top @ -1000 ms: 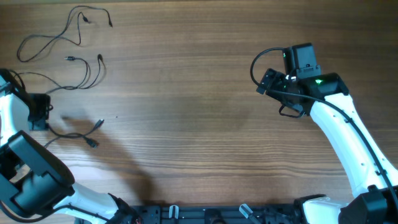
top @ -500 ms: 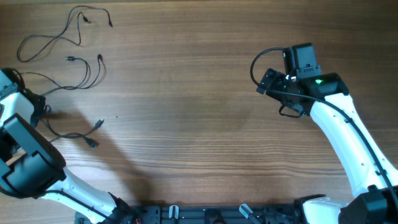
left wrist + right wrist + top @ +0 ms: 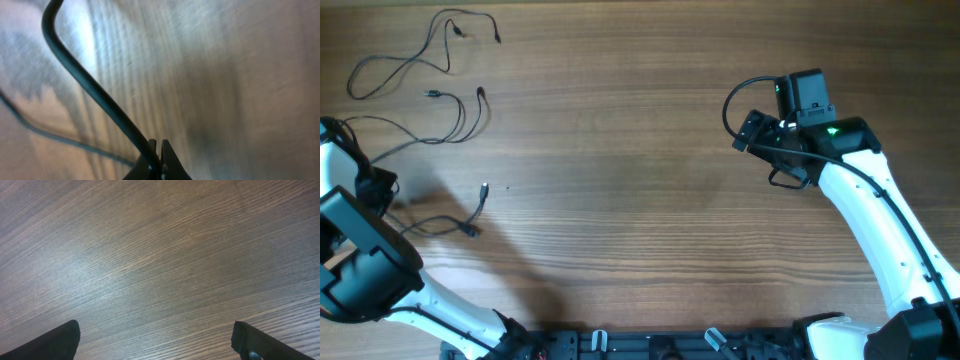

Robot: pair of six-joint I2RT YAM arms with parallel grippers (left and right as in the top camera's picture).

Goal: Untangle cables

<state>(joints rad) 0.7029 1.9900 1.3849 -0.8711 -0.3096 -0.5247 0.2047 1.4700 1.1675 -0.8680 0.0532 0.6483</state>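
Observation:
Several thin black cables lie at the table's far left. One loose cable [image 3: 417, 58] curls at the top left, and a second cable [image 3: 455, 118] lies below it. A third, short cable [image 3: 448, 220] with two plug ends runs to my left gripper [image 3: 376, 189] at the table's left edge. In the left wrist view, my left gripper [image 3: 158, 159] is shut on this black cable [image 3: 90, 90], which rises up and to the left. A thinner cable [image 3: 50, 134] crosses behind it. My right gripper [image 3: 756, 134] hovers far right, open and empty [image 3: 160, 345] over bare wood.
The wooden table [image 3: 620, 170] stretches between the two arms. The right arm's own black lead [image 3: 732, 100] loops beside its wrist. The arm bases stand along the front edge.
My left gripper has shut on the short cable and shifted slightly toward the left edge. The cable's plug ends moved a little. The right arm has not moved.

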